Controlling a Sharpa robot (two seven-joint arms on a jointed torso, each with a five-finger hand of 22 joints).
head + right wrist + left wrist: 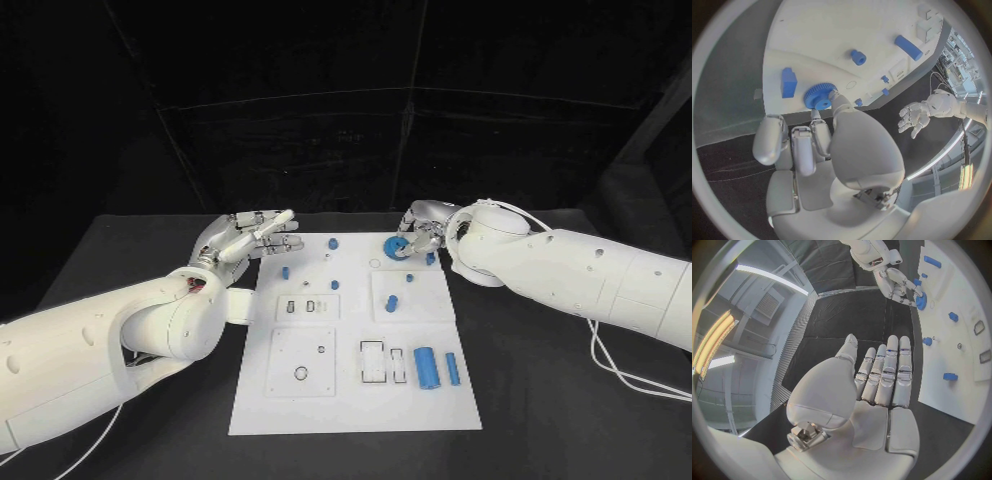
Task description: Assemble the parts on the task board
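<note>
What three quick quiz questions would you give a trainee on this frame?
1. True or false: the left hand holds a part.
2. Which part is at the right hand's fingertips? A) cylinder B) gear C) flat bar
3. Fill in: the cylinder lies near the board's ___ edge, beside the bar.

Key
1. False: its fingers are apart and it holds nothing, beside the board's far left corner.
2. B: the blue gear, at the board's far end. The views do not settle whether it is gripped or only touched.
3. Near.
</note>
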